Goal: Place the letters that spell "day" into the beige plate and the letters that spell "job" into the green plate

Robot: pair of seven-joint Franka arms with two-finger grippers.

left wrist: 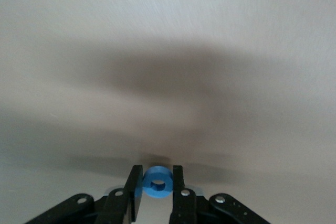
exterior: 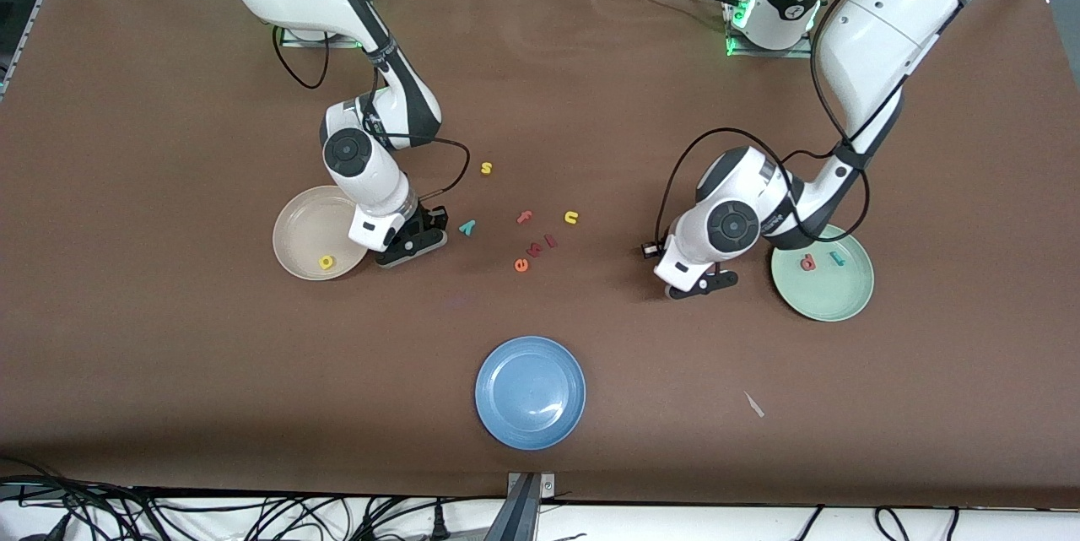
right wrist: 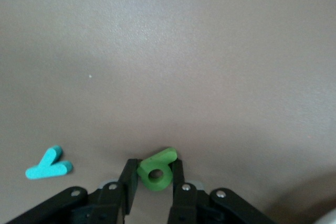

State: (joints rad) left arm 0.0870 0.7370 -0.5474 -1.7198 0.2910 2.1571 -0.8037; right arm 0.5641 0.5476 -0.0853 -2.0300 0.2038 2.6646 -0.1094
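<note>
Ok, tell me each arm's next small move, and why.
Probably lift both. The left gripper fingers pinch the blue "o" beside the green plate; the right gripper pinches the green "d" beside the beige plate.

high front camera facing robots over whole table (exterior: 169, 355), wrist cameras close, looking down

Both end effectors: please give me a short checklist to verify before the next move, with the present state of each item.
1. Left end effector shut on the blue "o": ok.
2. Right end effector shut on the green "d": ok.
3. Green plate has free room beside the red "b" and teal "j": ok.
4. Beige plate has room beside the yellow "a": ok.
5. Teal "y" on the table, not plated: not ok.
6. Letters lifted off the table: cannot tell.
</note>
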